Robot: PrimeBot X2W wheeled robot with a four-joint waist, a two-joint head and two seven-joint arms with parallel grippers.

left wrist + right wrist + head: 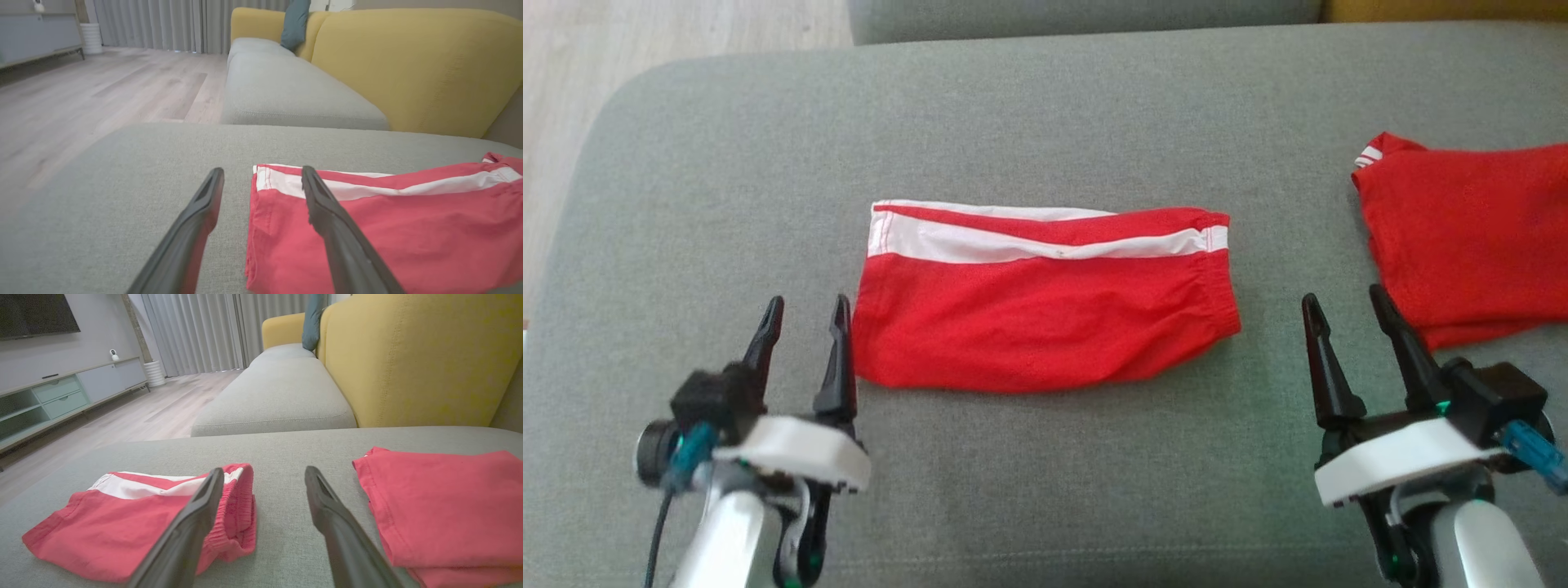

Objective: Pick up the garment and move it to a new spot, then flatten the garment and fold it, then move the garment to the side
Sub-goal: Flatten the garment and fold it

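garment (pixel 1045 310): folded, laid mid-cushion (pixel 727 163), long axis 9 to 3 o'clock | left gripper (pixel 809 300): fingers spread, nothing held, garment edge met just beside at 3 o'clock, judged nearer | right gripper (pixel 1342 294): fingers spread, empty, garment found apart at 9 o'clock

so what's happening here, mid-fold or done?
The robot is working on clothes on a grey sofa cushion. The red shorts lie folded flat in the middle of it. Both grippers are open and hold nothing: the left gripper sits at the shorts' left edge, the right gripper between the shorts and a second folded red garment on the right. The fold looks done; moving the shorts aside is not yet done.
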